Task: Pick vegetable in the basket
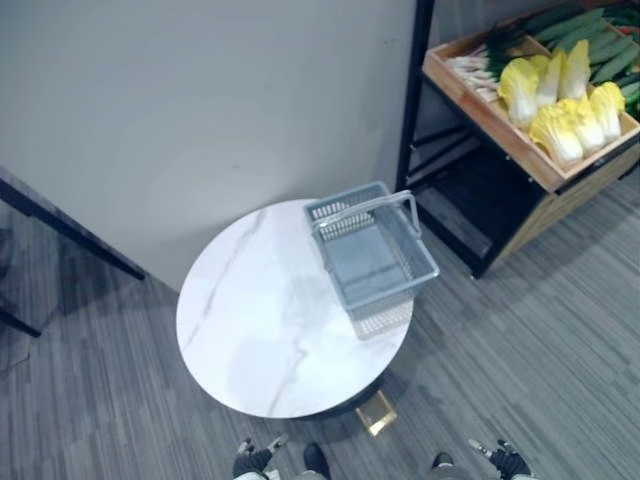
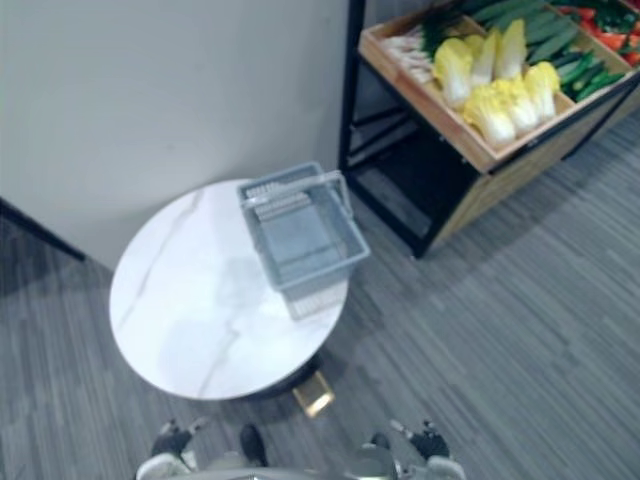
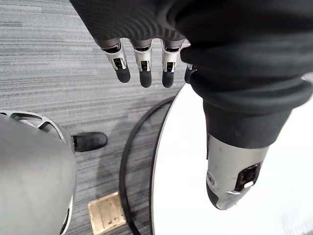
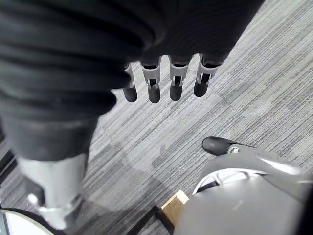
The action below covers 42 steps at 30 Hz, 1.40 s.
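Low down, the left hand (image 3: 143,63) hangs beside the table (image 1: 250,330), fingers relaxed and holding nothing. The basket (image 1: 372,255) sits at the table's right edge. The right hand (image 4: 171,81) hangs equally loose. Cabbages (image 1: 565,100) lie in the crate (image 1: 492,122), far right.

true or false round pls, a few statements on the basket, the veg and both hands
1. The basket stands on the round table. True.
2. A cabbage lies in the basket. False: the basket is empty; the cabbages are on the shelf.
3. The left hand is open and holds nothing. True.
4. The right hand grips the basket's handle. False: it hangs open, well away from the basket.
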### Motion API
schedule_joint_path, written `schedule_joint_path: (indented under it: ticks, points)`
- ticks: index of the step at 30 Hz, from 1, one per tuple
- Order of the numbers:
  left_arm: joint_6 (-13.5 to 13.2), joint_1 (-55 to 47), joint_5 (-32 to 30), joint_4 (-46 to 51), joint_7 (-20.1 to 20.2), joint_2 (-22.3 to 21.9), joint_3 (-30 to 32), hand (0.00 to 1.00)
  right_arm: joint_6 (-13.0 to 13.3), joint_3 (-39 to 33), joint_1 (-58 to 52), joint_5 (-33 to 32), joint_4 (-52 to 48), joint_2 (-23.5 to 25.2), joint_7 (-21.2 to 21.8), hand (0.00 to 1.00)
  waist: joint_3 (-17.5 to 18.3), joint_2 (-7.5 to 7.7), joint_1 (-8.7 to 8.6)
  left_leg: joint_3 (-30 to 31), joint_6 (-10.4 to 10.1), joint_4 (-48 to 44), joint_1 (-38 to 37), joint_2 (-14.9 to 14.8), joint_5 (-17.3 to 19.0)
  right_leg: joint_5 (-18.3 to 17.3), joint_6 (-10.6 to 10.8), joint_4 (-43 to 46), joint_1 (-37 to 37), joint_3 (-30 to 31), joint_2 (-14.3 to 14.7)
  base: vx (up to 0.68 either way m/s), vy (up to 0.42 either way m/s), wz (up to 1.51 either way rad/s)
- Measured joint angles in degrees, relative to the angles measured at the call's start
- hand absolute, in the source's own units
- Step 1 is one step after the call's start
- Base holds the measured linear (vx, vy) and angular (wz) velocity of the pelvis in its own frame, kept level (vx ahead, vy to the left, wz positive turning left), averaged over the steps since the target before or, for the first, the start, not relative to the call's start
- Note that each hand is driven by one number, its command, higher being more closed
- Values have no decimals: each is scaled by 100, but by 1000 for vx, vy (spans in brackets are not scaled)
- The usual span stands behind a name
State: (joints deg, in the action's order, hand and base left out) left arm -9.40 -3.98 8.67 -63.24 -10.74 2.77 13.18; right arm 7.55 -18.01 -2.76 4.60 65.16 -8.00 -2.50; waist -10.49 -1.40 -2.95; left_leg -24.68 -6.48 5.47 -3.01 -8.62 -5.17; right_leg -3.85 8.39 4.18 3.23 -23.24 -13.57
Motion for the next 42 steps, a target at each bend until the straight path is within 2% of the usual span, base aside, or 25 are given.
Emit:
schedule_joint_path:
  ticks: [3,5,6,8,10,12,15,17,19,23,25,26,29,31,36,42]
  points:
    - [3,-22,-44,-22,49,8,15,0,-25,-250,-54,16,20,-2,-1,0,13,-21,3,9,-29,27,-9,-46,-18,0,0,1,1,-1,45,-48,-29,-2]
    - [17,-57,-124,-59,100,47,74,0,-132,-801,-36,227,92,-118,-3,0,49,-35,14,34,-32,46,-3,-64,-16,-1,0,2,1,-13,67,-52,-12,3]
    - [26,-103,-225,-61,112,104,82,0,-177,-1075,30,312,97,-291,-5,0,69,-39,17,49,-32,48,-1,-65,-15,0,1,7,1,-17,67,-37,2,3]
    - [71,-202,-293,-63,134,234,79,0,-209,-1129,126,484,31,-715,-46,0,103,-28,18,58,-32,51,9,-64,-15,8,15,13,-18,-11,66,-61,11,-1]
    - [75,-324,-347,-63,194,336,66,0,-208,-908,279,670,-270,-1146,-116,0,164,9,22,61,-27,51,84,-67,-18,8,15,41,-129,11,63,-59,12,-5]
    - [77,-421,-352,-66,250,409,-10,0,-207,-170,660,688,-945,-1721,-102,0,235,10,22,77,7,52,243,-66,-72,14,20,133,-316,29,46,-17,3,-1]
    - [81,-466,-339,-61,268,456,-199,0,-191,606,1352,879,-1561,-2190,-49,0,242,32,33,191,26,51,389,-64,-138,24,12,204,-422,-38,38,-41,-2,15]
    - [78,-451,-308,2,277,453,-308,0,-165,1262,2269,907,-1942,-2442,-44,0,242,34,163,335,50,50,588,-68,-232,92,-12,197,-529,-149,46,-35,-4,28]
    - [72,-450,-209,72,273,462,-332,0,-141,1717,3033,919,-2002,-2540,-58,0,230,52,225,504,60,50,761,-67,-295,102,-23,200,-586,-295,49,-29,-8,38]
    - [73,-512,-203,195,229,462,-257,0,-96,2406,4642,1352,-1895,-2721,-98,0,162,136,536,723,91,49,947,-43,-358,126,-33,135,-591,-514,52,1,-4,29]
    - [75,-518,-200,232,209,461,-152,0,-91,2641,5188,1407,-1824,-2757,-144,0,127,166,549,808,98,30,1039,-46,-416,164,-83,108,-600,-528,69,22,-1,23]
    - [72,-505,-201,292,202,473,-102,0,-84,2861,5712,1580,-1639,-2779,-200,0,40,207,609,842,89,17,1086,-49,-461,173,-95,79,-609,-537,88,9,-7,17]
    - [70,-372,-199,312,202,464,-37,0,-78,3094,6382,1787,-1255,-2799,-215,0,-100,224,711,1004,75,34,1255,-95,-522,169,-101,89,-684,-637,153,-27,-16,17]
    - [71,-268,-192,357,201,461,-31,0,-81,3219,6659,1807,-1034,-2795,-214,0,-229,209,815,1073,60,44,1360,-129,-578,162,-115,122,-773,-665,188,-60,-17,16]
    - [53,-151,16,509,188,454,-48,0,-115,3238,7074,2035,-540,-2753,-209,0,-501,153,927,1315,92,48,1652,-144,-688,115,-185,345,-993,-857,175,-47,-3,18]
    - [-9,74,17,751,183,480,-206,0,-112,3179,7422,2245,-322,-2902,-233,0,-845,12,936,1765,131,49,2120,-74,-834,-28,-210,745,-1316,-1218,42,-62,14,33]
